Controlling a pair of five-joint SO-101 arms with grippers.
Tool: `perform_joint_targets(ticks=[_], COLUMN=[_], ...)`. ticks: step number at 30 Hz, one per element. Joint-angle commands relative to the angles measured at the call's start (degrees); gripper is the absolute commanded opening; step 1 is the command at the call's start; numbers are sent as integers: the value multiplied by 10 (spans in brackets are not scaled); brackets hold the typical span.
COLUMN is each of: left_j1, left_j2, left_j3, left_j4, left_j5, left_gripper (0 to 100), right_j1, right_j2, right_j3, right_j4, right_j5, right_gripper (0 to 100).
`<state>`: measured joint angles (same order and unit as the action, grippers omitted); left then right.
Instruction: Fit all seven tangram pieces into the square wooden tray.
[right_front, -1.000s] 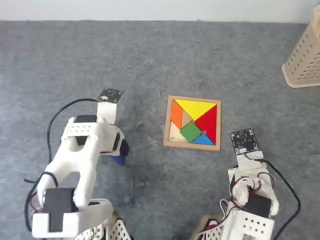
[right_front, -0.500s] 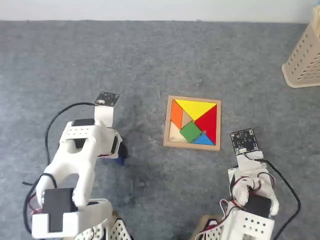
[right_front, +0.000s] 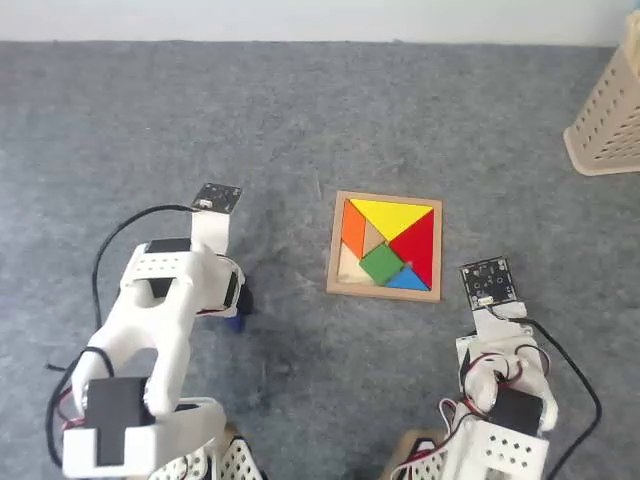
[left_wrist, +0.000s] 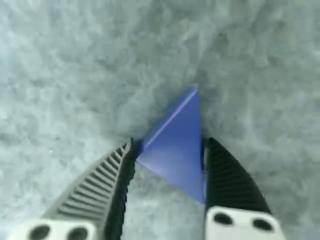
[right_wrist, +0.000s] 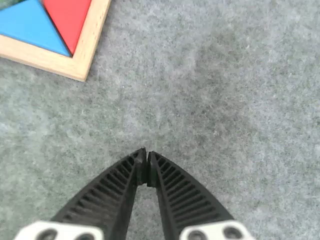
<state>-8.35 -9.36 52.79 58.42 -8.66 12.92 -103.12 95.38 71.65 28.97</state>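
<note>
The square wooden tray (right_front: 386, 197) lies right of centre and holds a yellow triangle (right_front: 392, 215), an orange piece (right_front: 353, 233), a red triangle (right_front: 416, 245), a green square (right_front: 380, 264) and a light blue triangle (right_front: 408, 280). Bare wood shows at its near left corner. A dark blue triangle (left_wrist: 177, 145) rests on the grey carpet left of the tray, also visible under the left arm (right_front: 236, 321). My left gripper (left_wrist: 167, 147) is shut on it, a finger against each side. My right gripper (right_wrist: 147, 165) is shut and empty over the carpet, just off the tray's corner (right_wrist: 82, 62).
Grey carpet (right_front: 300, 120) covers the whole table. A beige perforated container (right_front: 610, 115) stands at the far right edge. The right arm's base (right_front: 500, 400) sits near the front edge, below the tray.
The left arm has shifted slightly left and back toward its base, with the dark blue triangle under its gripper. The right arm and the tray have not moved.
</note>
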Motion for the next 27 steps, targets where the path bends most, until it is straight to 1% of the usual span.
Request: perform_joint_targets(ticks=[1, 6, 10, 14, 16, 19, 24, 27], left_j1=[25, 73, 99, 160, 196, 244, 299, 312], left_j2=[-11, -11, -8, -4, -4, -4, -4, -4], left_j3=[-49, -126, -175, -215, -233, -249, -251, -251], left_j4=[57, 122, 146, 152, 149, 117, 49, 25], left_j5=[27, 95, 154, 227, 270, 308, 343, 359], left_gripper=[174, 174, 174, 174, 174, 174, 173, 173], right_j1=[7, 7, 7, 7, 7, 7, 7, 7], right_j2=[-8, -8, -8, -8, -8, -8, -8, -8], right_j3=[11, 11, 11, 11, 11, 11, 11, 11], right_j4=[6, 6, 6, 6, 6, 6, 6, 6], right_j5=[4, 4, 4, 4, 4, 4, 4, 4], right_gripper=[8, 8, 8, 8, 8, 8, 8, 8])
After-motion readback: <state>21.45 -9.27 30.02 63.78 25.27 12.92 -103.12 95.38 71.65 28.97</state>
